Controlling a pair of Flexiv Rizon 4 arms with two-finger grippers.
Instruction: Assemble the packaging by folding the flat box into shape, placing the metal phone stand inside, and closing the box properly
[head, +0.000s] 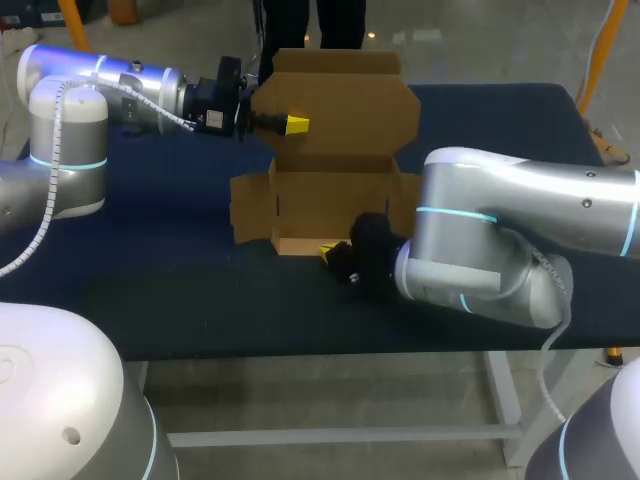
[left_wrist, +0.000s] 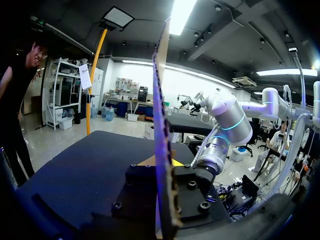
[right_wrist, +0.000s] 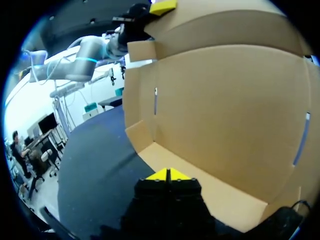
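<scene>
- Roughly at the upper middle of the head view, the cardboard box (head: 330, 195) sits half-formed on the dark tabletop (head: 150, 270). It is a shallow tray with side flaps spread outward and its lid (head: 350, 100) standing upright behind.
- From the frame's left the left arm (head: 110, 85) comes across. The left hand (head: 290, 125) grips the lid's left edge, one yellow tip lying on the face turned toward the tray.
- Seen from the left wrist, the lid (left_wrist: 160, 125) runs edge-on between the two fingers of the left hand (left_wrist: 167, 175), which press on it from both sides.
- From the frame's right the right arm (head: 520, 220) reaches in. Its right hand (head: 330, 252) is low at the tray's front edge, just below centre.
- Seen from the right wrist, the right hand (right_wrist: 168, 175) is closed at the tray's front lip, its yellow tips meeting with nothing showing between them. The inner wall of the cardboard box (right_wrist: 225, 110) rises ahead of it, with the left hand (right_wrist: 162, 6) up at the lid.
</scene>
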